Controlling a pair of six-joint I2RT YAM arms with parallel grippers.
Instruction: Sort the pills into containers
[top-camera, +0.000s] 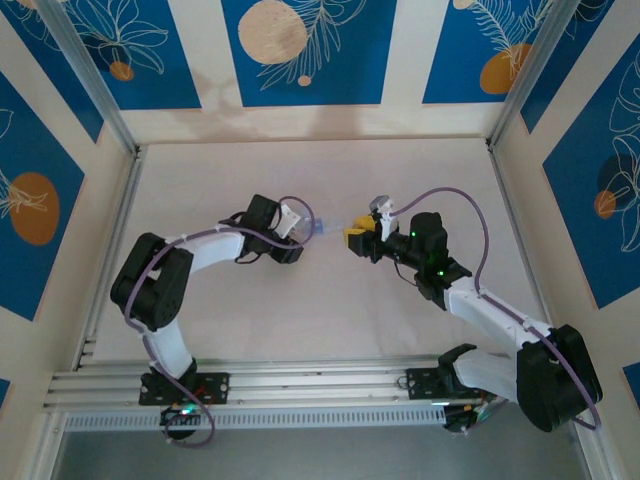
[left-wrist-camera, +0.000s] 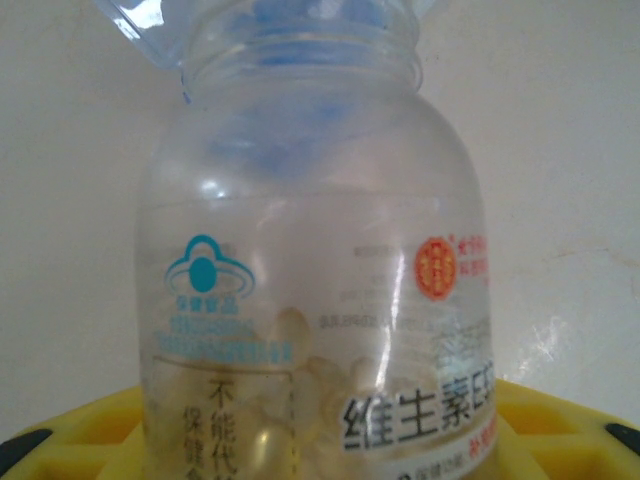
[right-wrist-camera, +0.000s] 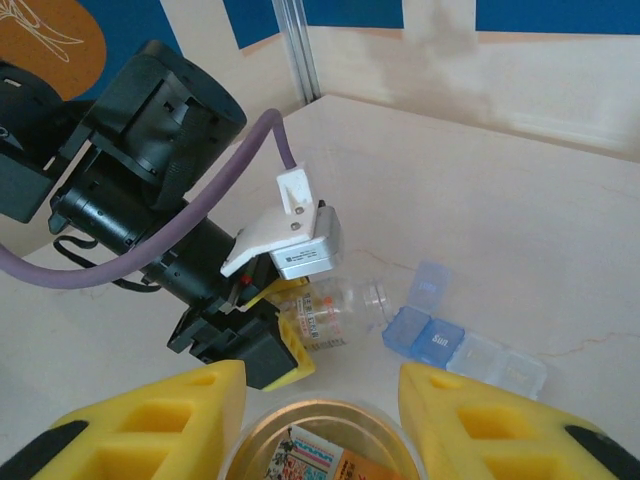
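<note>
Yellow foam pads of the left gripper are closed on the base of a clear vial, so the hand is about half open and the vial fills the gap. Pale tan pills lie heaped in the end of the vial nearest the pads, behind a label with Chinese print. The vial is tipped on its side, its uncapped mouth pointing at the pill box and just beside the box's blue end; I cannot tell whether they touch. The pill box lies flat on the pale table, with its blue compartments nearest the vial and its clear ones farther off. One lid at the blue end stands open. On the near side of the pill box, the right gripper has its yellow fingers closed on a round gold-rimmed lid with a printed slip inside it
</note>
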